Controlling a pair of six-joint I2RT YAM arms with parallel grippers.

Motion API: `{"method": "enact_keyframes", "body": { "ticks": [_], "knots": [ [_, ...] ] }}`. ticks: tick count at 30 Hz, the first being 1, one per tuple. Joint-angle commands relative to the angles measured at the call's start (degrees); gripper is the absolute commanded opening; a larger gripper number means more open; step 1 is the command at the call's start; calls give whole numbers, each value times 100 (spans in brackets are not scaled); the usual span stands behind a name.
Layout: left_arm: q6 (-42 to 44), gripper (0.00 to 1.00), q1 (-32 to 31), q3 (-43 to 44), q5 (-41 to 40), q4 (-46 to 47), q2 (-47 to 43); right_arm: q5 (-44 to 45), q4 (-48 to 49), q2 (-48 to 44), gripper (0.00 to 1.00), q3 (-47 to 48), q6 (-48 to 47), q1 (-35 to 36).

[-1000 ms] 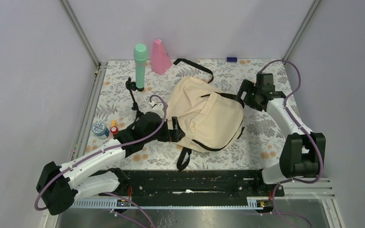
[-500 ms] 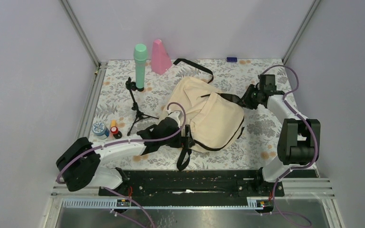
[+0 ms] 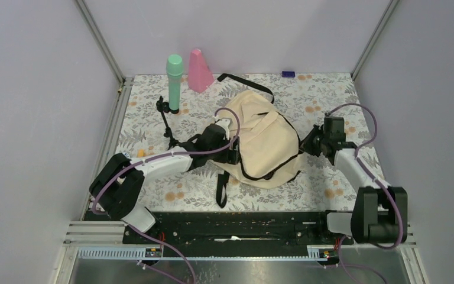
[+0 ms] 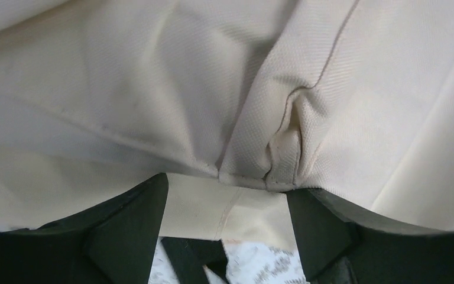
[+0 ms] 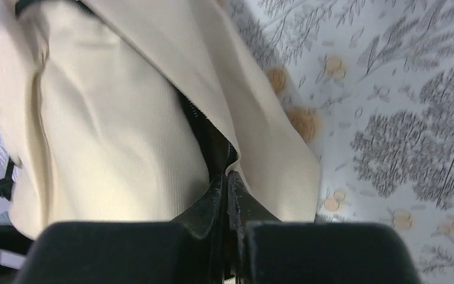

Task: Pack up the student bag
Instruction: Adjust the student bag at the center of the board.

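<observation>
Right pincer (image 3: 306, 145) moved nearer, closed at student bag (image 3: 272, 142) zipper

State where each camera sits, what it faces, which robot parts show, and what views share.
Top external: above, behind the bases, looking down; both arms flank the student bag.
Left wrist: on the left arm, facing bag fabric; left end effector open around a fold.
Right wrist: on the right arm, facing the zipper edge; right end effector shut on it.
Shared: the student bag, in all three.
</observation>
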Motion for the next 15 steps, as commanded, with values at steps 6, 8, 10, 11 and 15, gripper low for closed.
{"method": "enact_keyframes", "body": {
  "ticks": [6,8,10,11,15],
  "knots": [
    [1045,75,738,1474,-342,510,570,645,-321,-1814,0,-1184,999,1517],
    [1141,75,834,1709,-383,378,651,788,-303,-2058,0,-1292,1246,1935],
    [1238,76,877,1872,-443,162,640,918,-338,-2239,0,-1312,1387,2291],
    [1284,77,880,1898,-447,116,603,941,-399,-2308,0,-1287,1387,2384],
    [1259,84,876,1799,-431,-35,299,1583,-962,-2564,32,-1019,1010,2386]
  ]
}}
